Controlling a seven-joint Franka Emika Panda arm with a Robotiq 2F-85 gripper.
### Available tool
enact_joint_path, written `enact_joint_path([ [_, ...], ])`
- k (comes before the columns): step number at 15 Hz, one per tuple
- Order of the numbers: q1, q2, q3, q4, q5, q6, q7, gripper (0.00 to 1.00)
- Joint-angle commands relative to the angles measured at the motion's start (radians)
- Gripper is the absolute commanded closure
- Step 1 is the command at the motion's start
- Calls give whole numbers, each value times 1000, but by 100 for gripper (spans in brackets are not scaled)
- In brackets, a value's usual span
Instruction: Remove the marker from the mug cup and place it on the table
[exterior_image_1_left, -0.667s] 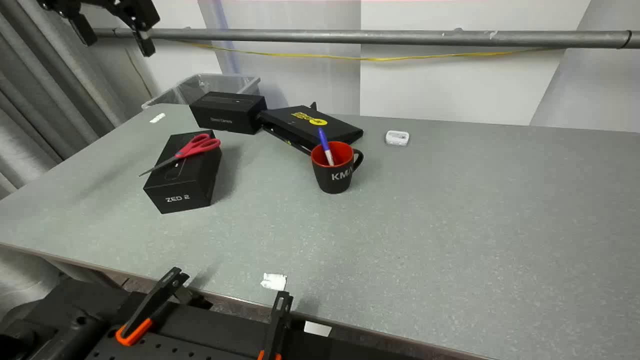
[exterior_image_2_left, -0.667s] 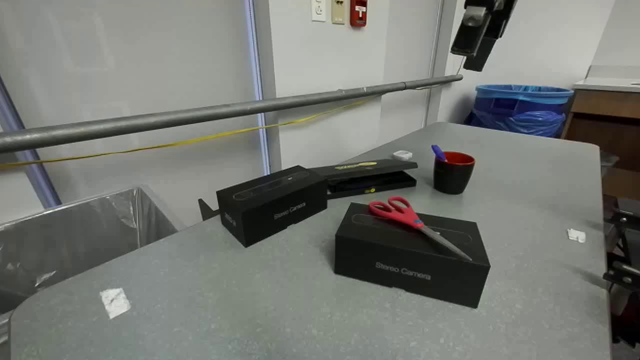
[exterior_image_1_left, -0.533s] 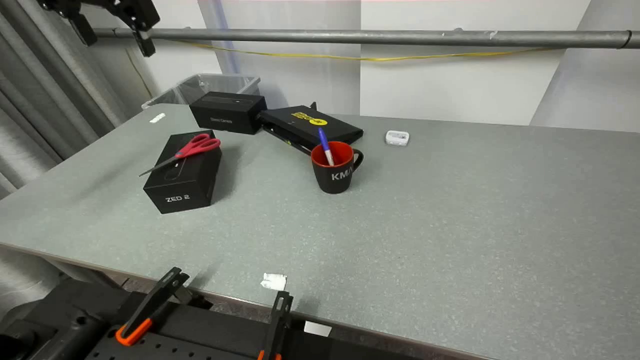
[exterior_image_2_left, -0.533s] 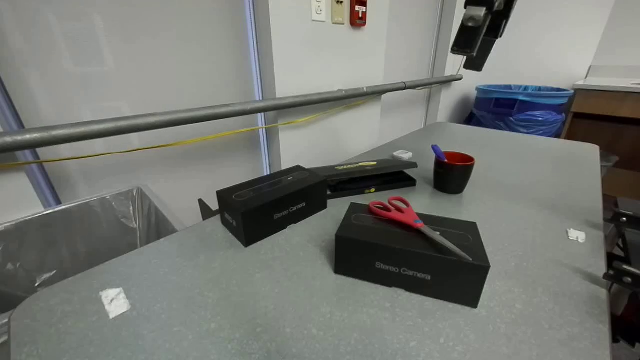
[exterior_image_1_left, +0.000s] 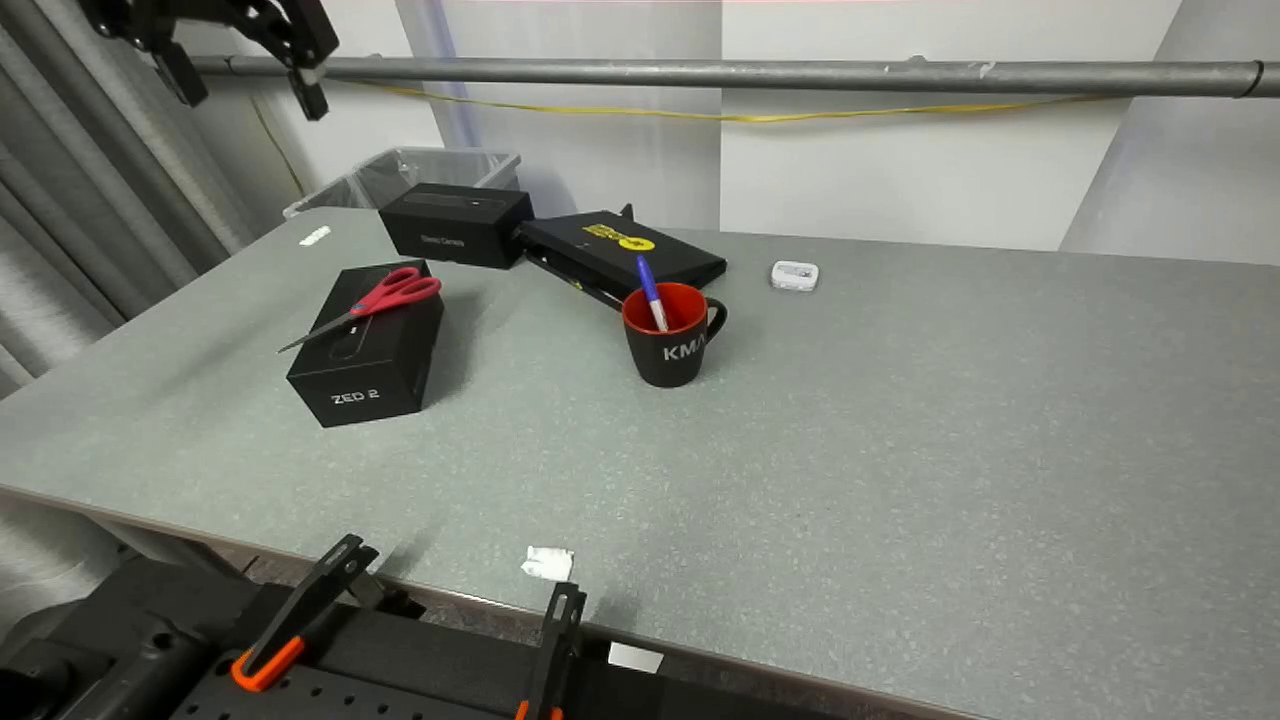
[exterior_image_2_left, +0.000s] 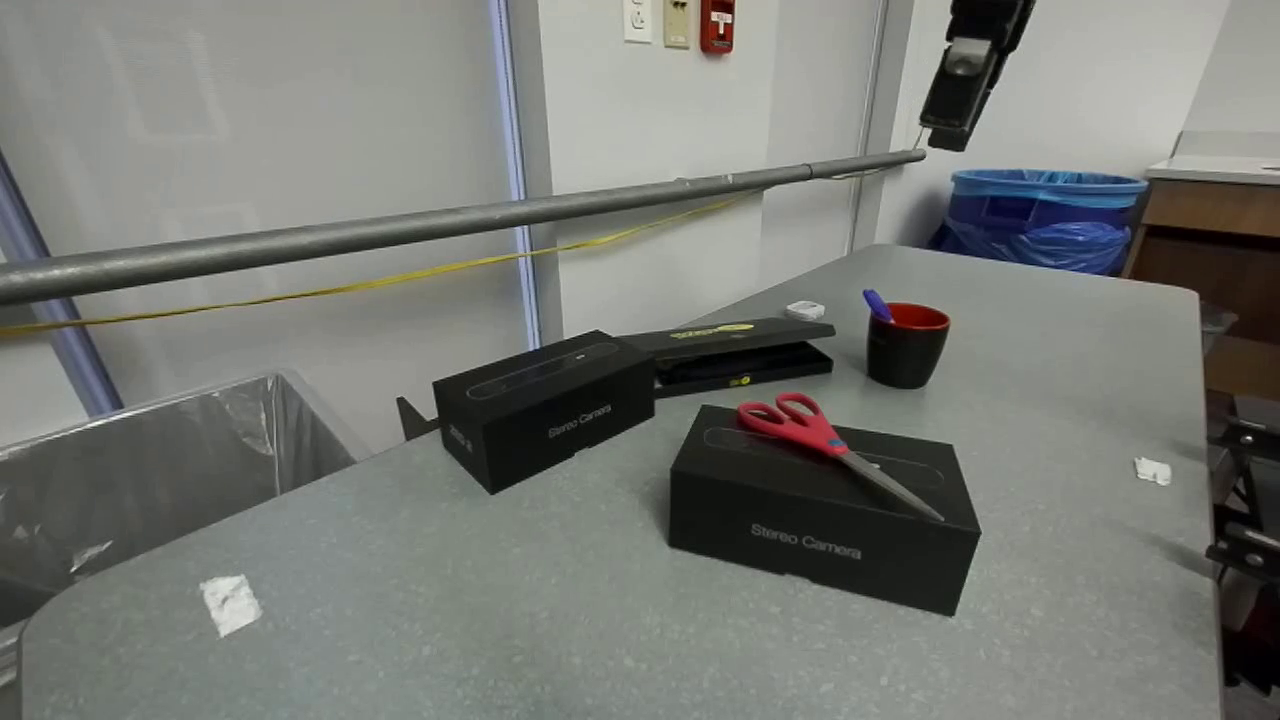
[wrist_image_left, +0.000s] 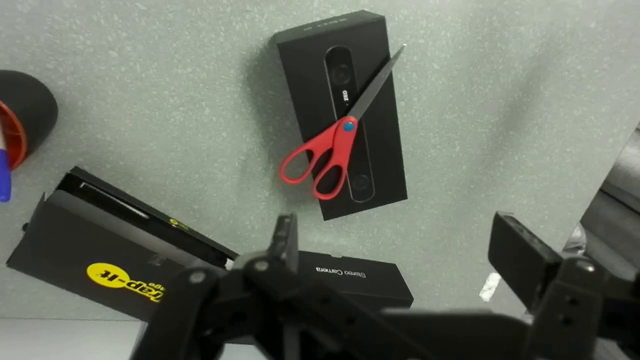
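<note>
The blue marker (exterior_image_1_left: 650, 285) stands tilted in the black mug cup (exterior_image_1_left: 670, 358), blue end sticking out above the red rim. Both also show in an exterior view as marker (exterior_image_2_left: 877, 305) and mug (exterior_image_2_left: 904, 355). The mug stands upright on the grey table (exterior_image_1_left: 900, 450). My gripper (exterior_image_1_left: 252, 102) is high above the table's far left in that view, well apart from the mug. In the wrist view the gripper (wrist_image_left: 397, 235) is wide open with nothing between its fingers. There the mug (wrist_image_left: 37, 110) and marker (wrist_image_left: 4, 175) are cut off at the left edge.
Red scissors (exterior_image_1_left: 397, 290) lie on a black ZED 2 box (exterior_image_1_left: 375, 375). Another black camera box (exterior_image_1_left: 457, 225) and a flat black box with yellow print (exterior_image_1_left: 620, 245) stand behind the mug. A small white case (exterior_image_1_left: 794, 276) lies farther right. A grey pipe (exterior_image_1_left: 850, 74) runs along the back.
My gripper has moved slightly right and down in an exterior view and has turned a little. It stays open. The marker, mug and boxes have not moved.
</note>
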Motion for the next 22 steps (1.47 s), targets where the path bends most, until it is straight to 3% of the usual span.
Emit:
enact_joint_path([
  [1,-51,-26,-71,-50,-105,-22,-175,0],
  [5,-155,-13,-165,-83,-266,56,-272,0],
  [7,-196,-2,-206,-85,-298,102,-285,0],
  [9,-209,-3,-241,-64,-267,39,-296,0],
  [16,-208,0,-241,-69,-270,54,-285,0],
  [22,-243,216,-246,-15,-376,234,-290,0],
])
